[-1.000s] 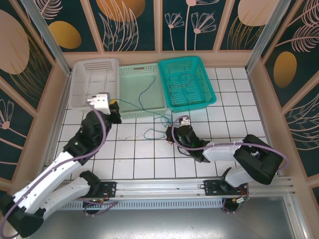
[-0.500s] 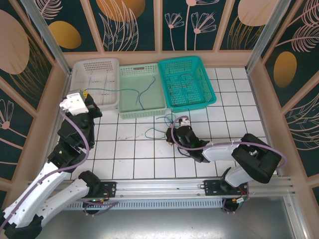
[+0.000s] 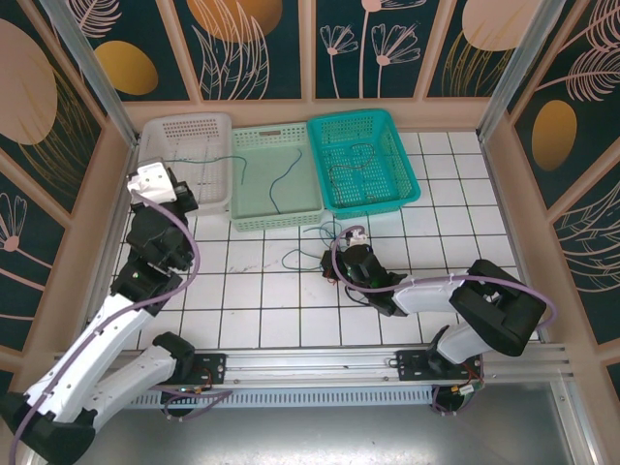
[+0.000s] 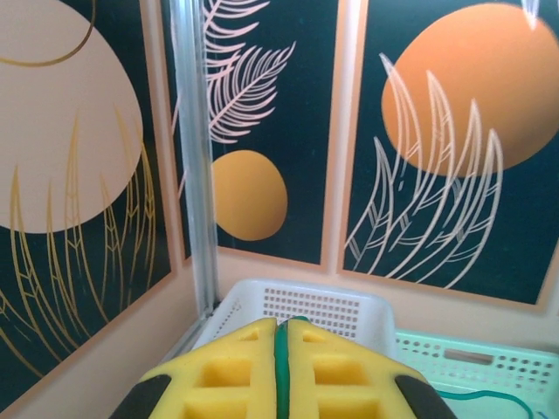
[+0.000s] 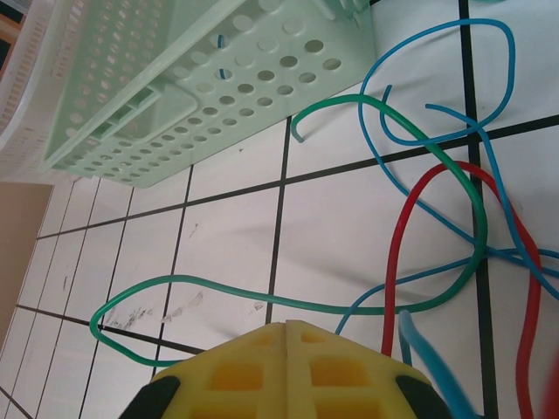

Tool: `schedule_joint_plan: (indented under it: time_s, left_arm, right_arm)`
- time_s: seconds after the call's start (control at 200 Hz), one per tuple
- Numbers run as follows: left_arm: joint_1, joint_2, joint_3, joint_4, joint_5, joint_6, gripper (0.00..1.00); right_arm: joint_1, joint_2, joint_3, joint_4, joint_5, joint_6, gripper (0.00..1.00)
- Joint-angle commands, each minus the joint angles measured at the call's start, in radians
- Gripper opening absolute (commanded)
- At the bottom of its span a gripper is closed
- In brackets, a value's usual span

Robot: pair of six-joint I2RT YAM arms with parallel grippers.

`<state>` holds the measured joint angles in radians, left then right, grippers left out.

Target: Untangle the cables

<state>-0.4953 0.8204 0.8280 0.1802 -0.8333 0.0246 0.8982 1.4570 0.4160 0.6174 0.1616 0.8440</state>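
Two claws were both clamped tight. The left claw (image 4: 279,367), lifted high beside the white basket (image 3: 155,136), had its yellow pads (image 4: 218,375) shut on a green strand (image 3: 208,161). That strand ran from the pads across the white basket and drooped into the light green basket (image 3: 276,131). Held up like that, it looked meant to draw the strand clear of the knot and feed it into a bin of its own.

The right claw (image 5: 286,345) sat low over the tabletop (image 3: 252,310), pads closed together with no wire visibly between them. It seemed parked by the snarl to steady it while the other arm pulled. Just ahead of it lay the rest of the cables. A green loop (image 5: 288,305) swept over the tiles, a red cable (image 5: 397,244) arched across it, and a blue cable (image 5: 437,52) curled over both. Whether the green loop and the lifted strand were one wire could not be told.

A blue wire (image 3: 276,184) lay in the light green basket, and dark wires (image 3: 354,170) lay in the teal basket (image 3: 363,118). By that sorting, the work seemed partly done, with the crossed trio on the tiles left to part.
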Motion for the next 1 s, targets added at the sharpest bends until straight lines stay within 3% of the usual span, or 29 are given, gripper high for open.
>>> schedule_joint_plan:
  time_s: [0.0,0.155,0.265,0.721,0.996]
  left_arm:
    - [0.089,0.045,0.026,0.027,0.074,-0.043,0.00]
    - [0.269,0.100,0.051,0.028,0.205,-0.117,0.00]
    - [0.350,0.154,0.065,0.049,0.299,-0.160,0.00]
    - [0.568,0.483,0.097,0.204,0.502,-0.377,0.00]
    - [0.580,0.616,0.014,0.492,0.682,-0.501,0.00]
  right_arm:
    - [-0.004,0.009,0.006,0.033,-0.011,-0.020,0.00]
    - [-0.004,0.011,0.013,0.039,-0.021,-0.036,0.00]
    - [-0.004,0.020,0.024,0.032,-0.022,-0.048,0.00]
    - [-0.004,0.036,0.036,0.034,-0.066,-0.065,0.00]
    - [-0.002,0.061,0.068,0.026,-0.097,-0.076,0.00]
